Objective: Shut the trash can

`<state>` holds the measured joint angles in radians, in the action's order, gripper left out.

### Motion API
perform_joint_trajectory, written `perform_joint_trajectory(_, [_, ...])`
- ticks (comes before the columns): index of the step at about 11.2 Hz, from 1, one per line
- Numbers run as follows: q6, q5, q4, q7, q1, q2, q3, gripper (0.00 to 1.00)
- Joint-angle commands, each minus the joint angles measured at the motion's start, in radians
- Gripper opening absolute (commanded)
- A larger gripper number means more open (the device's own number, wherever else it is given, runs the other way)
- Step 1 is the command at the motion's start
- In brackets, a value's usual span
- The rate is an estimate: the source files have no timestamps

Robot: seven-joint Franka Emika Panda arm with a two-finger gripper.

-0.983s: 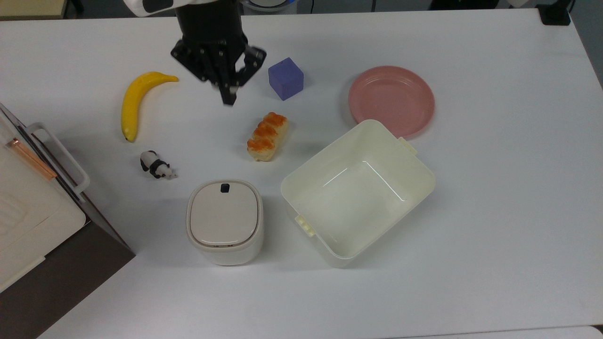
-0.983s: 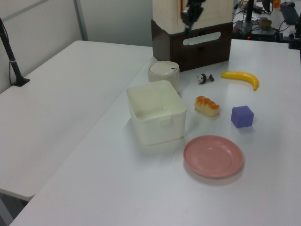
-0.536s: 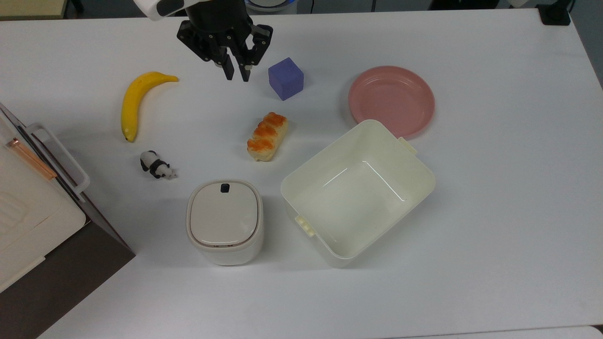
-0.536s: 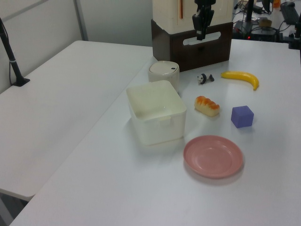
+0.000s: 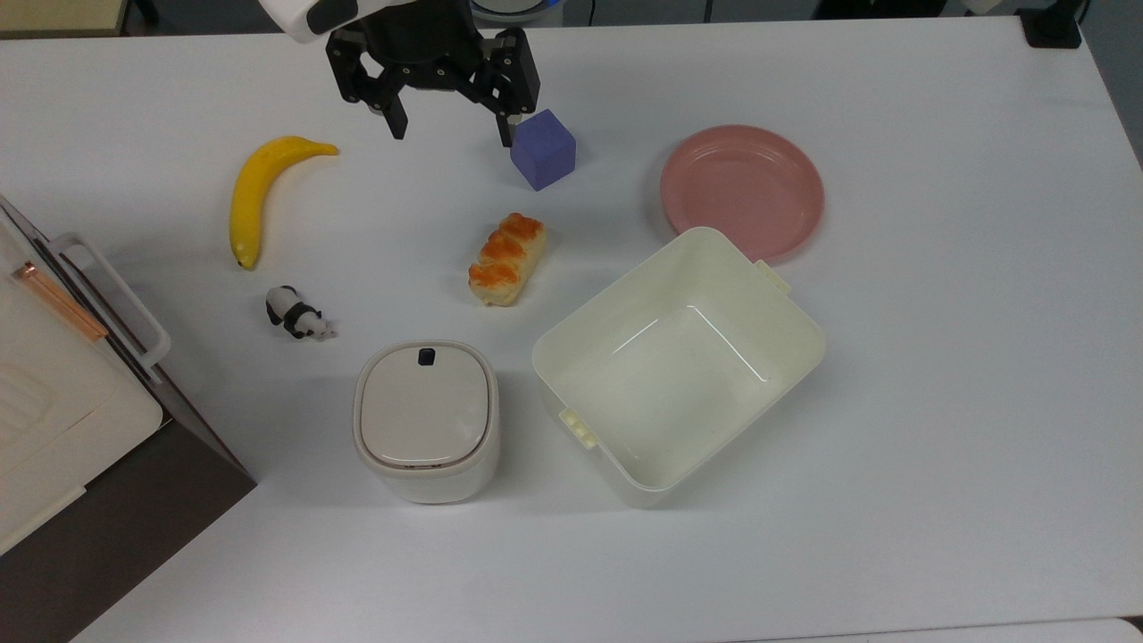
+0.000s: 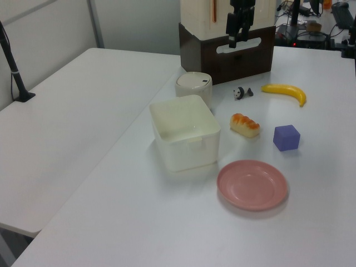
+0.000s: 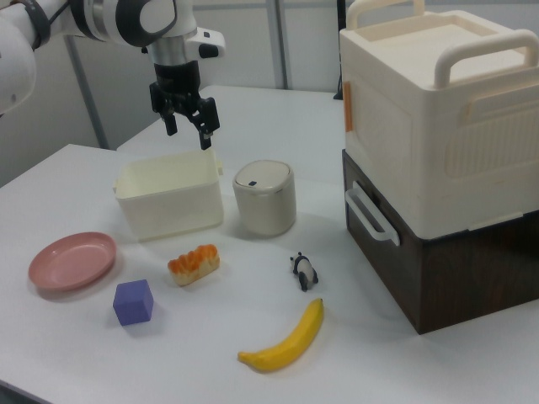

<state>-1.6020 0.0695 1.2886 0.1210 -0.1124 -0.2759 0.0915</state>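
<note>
Change: jaws of gripper (image 5: 451, 134) now spread wide, holding nothing; nearly shut before.
Trash can (image 5: 426, 421): rounded, smooth, lid flat down.
Surface (image 5: 938, 357): white, plain.

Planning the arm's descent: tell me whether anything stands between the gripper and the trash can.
Nothing visible blocks it. The gripper hangs open above the table, between the banana and the purple cube. The bread roll and panda figurine lie either side of the line to the trash can, whose lid is already down.
</note>
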Motion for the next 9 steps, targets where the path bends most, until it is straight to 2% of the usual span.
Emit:
perform_joint_trajectory(1, [0.002,0.020,0.043,-0.018,0.002,0.040,-0.001,1.00])
perform_joint_trajectory(5, [-0.056,-0.003,0.058,-0.024,0.007,0.057,-0.001,1.00])
perform_joint_trajectory(9, [-0.076,0.013,0.058,-0.027,0.002,0.057,-0.002,1.00])
